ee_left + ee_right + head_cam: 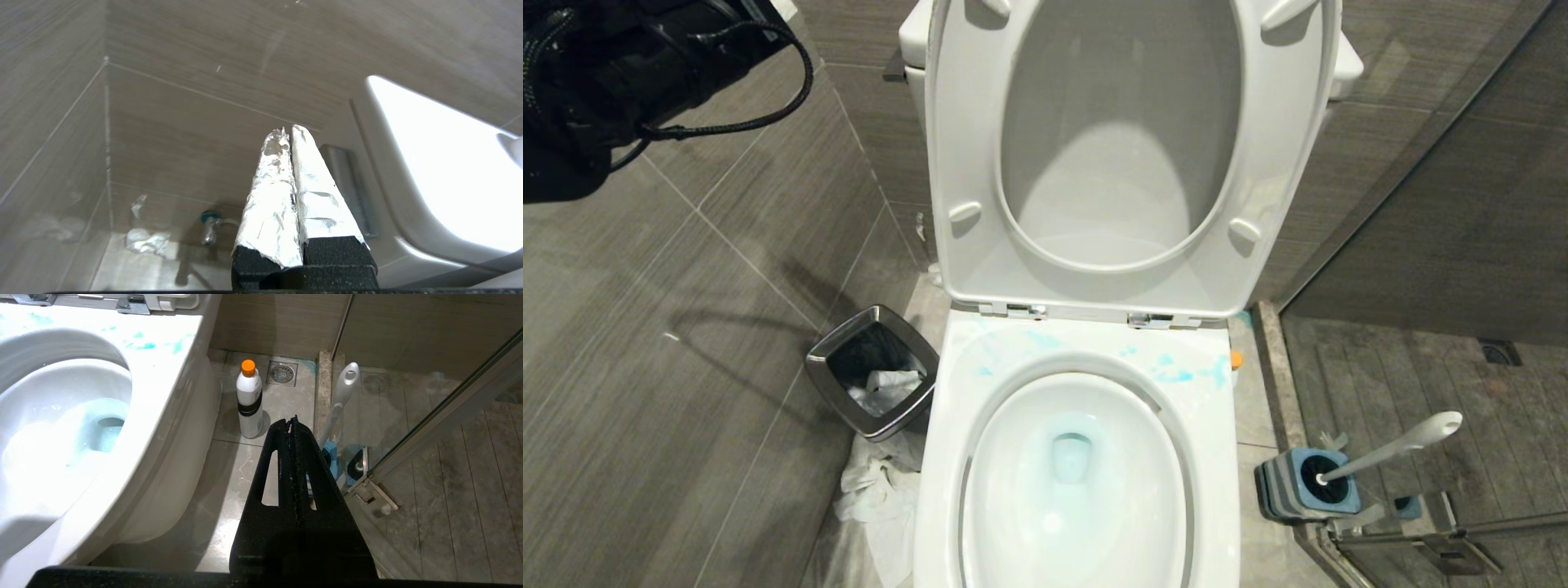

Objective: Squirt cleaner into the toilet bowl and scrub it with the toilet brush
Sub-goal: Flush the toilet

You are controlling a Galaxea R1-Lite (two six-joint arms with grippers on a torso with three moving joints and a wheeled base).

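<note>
Lower centre of frame: cleaner point(1176, 376) tints toilet bowl point(1086, 482) | toilet brush point(1388, 453) in holder point(1294, 486), scrubbing pending | left gripper point(288, 130) and right gripper point(292, 420) jaws clenched, empty

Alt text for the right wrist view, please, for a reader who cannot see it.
The right gripper, fingers shut and empty, hangs over the floor beside the toilet bowl, whose rim carries turquoise cleaner smears. Beyond it stand a white bottle with an orange cap and the toilet brush in its holder.
</note>
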